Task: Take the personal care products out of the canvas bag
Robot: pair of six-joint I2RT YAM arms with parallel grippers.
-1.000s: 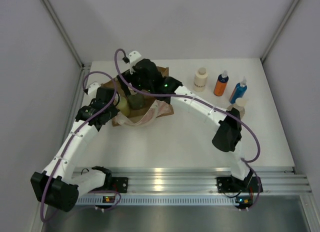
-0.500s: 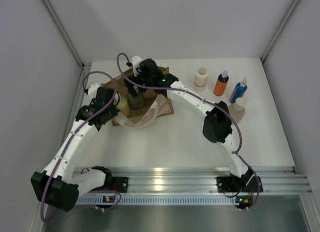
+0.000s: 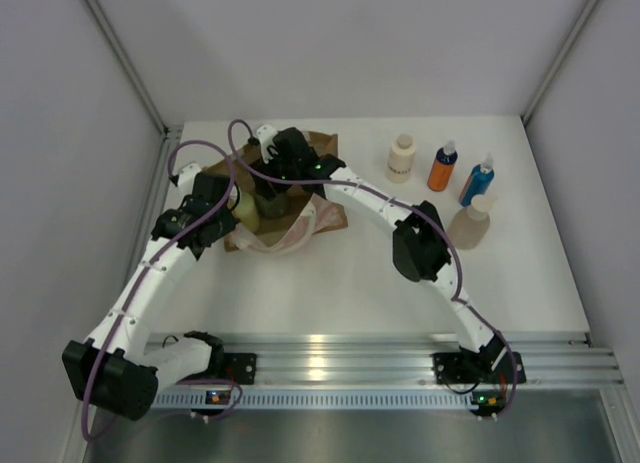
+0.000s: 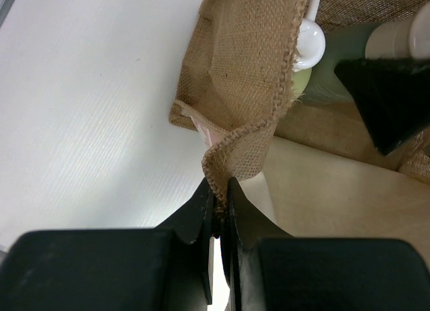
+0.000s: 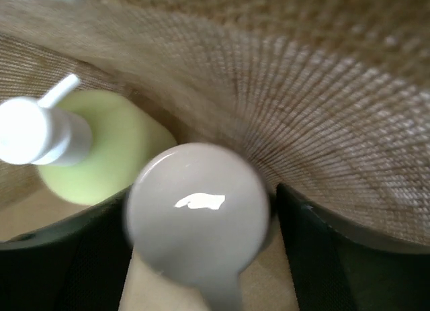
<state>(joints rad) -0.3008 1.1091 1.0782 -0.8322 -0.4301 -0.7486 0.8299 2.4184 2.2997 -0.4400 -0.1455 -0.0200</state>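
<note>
We take the canvas bag (image 3: 325, 215) as our landmark. It lies slumped on the table (image 3: 330, 293), and both arms are working at its mouth. The left gripper (image 4: 218, 193) is pinched tight on a fold of the bag's woven rim at its near-left corner. We judge that this hold keeps the mouth open and stops the limp cloth from lifting when something is drawn out. The right gripper (image 3: 268, 188) reaches down into the bag from its far side. In the right wrist view its dark fingers (image 5: 316, 257) sit on either side of the pale round cap of the grey-green bottle (image 5: 198, 217). We cannot tell whether they press on the bottle or only straddle it. Just beside that bottle, inside the bag, lies the yellow-green bottle (image 5: 101, 146) with its white nozzle cap, so two products are left in the bag. Four are already out and stand upright well to the right of the bag: the cream bottle (image 3: 401, 158) nearest, then the orange bottle (image 3: 442, 167), the blue bottle (image 3: 477, 180) and the beige bottle (image 3: 469, 223). We suppose they were set that far off so the right arm has room to swing. We can read no brand, label or writing on any bottle or on the bag; the bottles are too small in the overhead view.
</note>
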